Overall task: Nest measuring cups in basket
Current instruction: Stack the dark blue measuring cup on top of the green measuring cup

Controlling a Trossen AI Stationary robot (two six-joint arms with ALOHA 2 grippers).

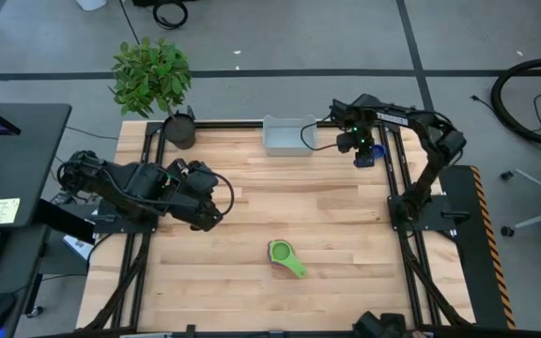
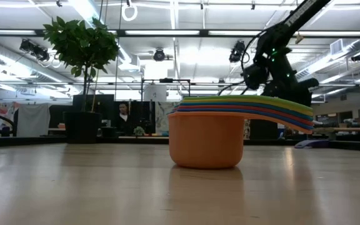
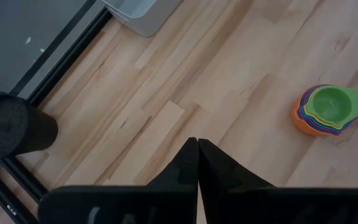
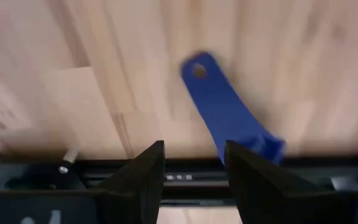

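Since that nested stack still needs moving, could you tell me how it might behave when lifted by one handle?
The nested measuring cups look like thin plastic, so probably light and stiff. Their handles all overhang one side, so the stack may tilt. Loosely nested, lower cups might slip free.

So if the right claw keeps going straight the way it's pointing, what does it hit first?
Probably the blue measuring cup lying just ahead of the open right claw on the wooden table, though depth is unclear.
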